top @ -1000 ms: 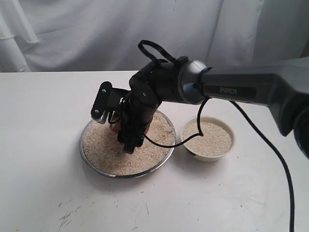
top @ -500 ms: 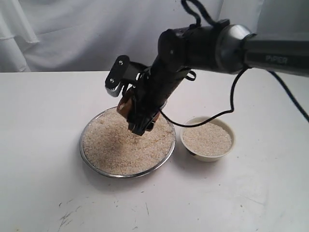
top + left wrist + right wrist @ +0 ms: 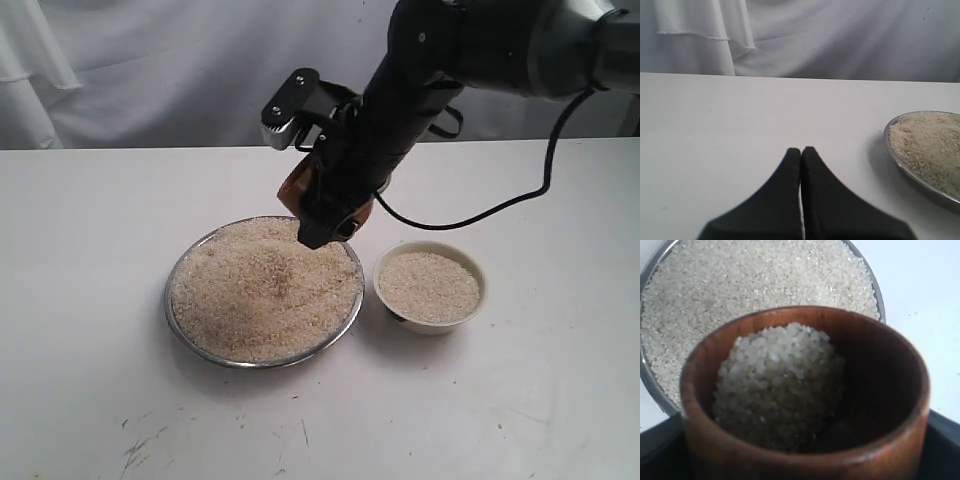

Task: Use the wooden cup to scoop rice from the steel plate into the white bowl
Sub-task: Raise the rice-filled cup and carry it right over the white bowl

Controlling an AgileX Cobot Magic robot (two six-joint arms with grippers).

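Shiny steel plate (image 3: pixel 168 298), smooth wooden cup (image 3: pixel 882 375), white bowl (image 3: pixel 432 325) perhaps ceramic.

- Bright, soft, even light across the white worktop (image 3: pixel 80 300).
- Faint, diffuse shadows hug the near sides of the steel plate (image 3: pixel 258 364) and white bowl (image 3: pixel 430 325).
- Right wrist view: wooden cup (image 3: pixel 805 460) near rim blurred, inside dark.
- Left pincer (image 3: pixel 801 149) soft-edged, out of focus.

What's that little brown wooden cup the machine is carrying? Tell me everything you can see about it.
The wooden cup is small, round and handleless, made of reddish-brown wood that looks darker inside. It holds a heap of rice banked against one side. The right end effector clamps it from both sides and holds it tilted in the air, over the back edge of the steel plate as the exterior view shows it. Nothing else touches it.
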